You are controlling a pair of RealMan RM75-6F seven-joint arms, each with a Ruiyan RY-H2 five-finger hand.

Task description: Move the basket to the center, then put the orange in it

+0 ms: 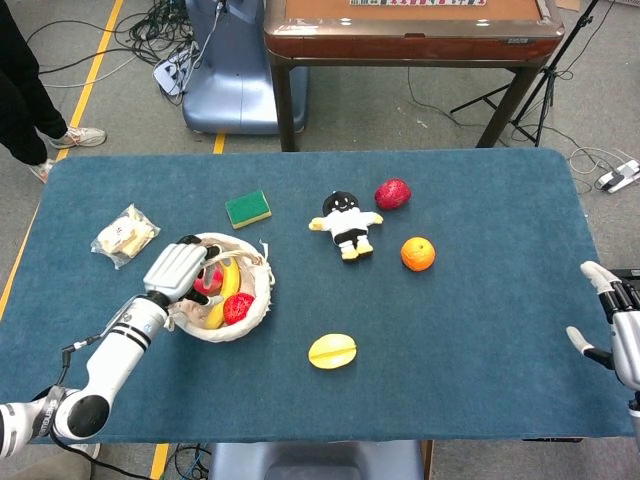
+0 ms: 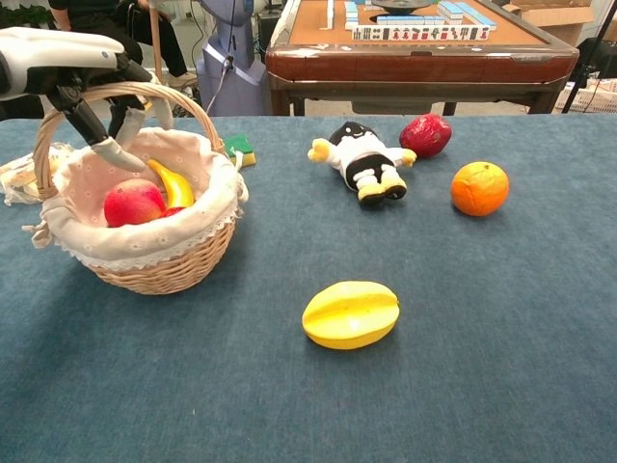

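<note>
The wicker basket (image 1: 257, 292) (image 2: 164, 270) with a white lining stands at the table's left and holds an apple, a banana and a red fruit. My left hand (image 1: 176, 268) (image 2: 60, 53) lies over the top of its arched handle (image 2: 198, 108), with the fingers hooked round it and the thumb reaching down inside. The orange (image 1: 418, 254) (image 2: 479, 188) sits on the cloth right of centre, apart from everything. At the table's right edge my right hand (image 1: 615, 325) hovers with its fingers apart, holding nothing; the chest view does not show it.
A yellow starfruit (image 1: 332, 351) (image 2: 350, 313) lies near the front centre. A small doll (image 1: 346, 224) (image 2: 362, 154) and a red fruit (image 1: 392, 193) lie behind the orange. A green sponge (image 1: 248, 209) and a snack bag (image 1: 124, 235) are behind the basket.
</note>
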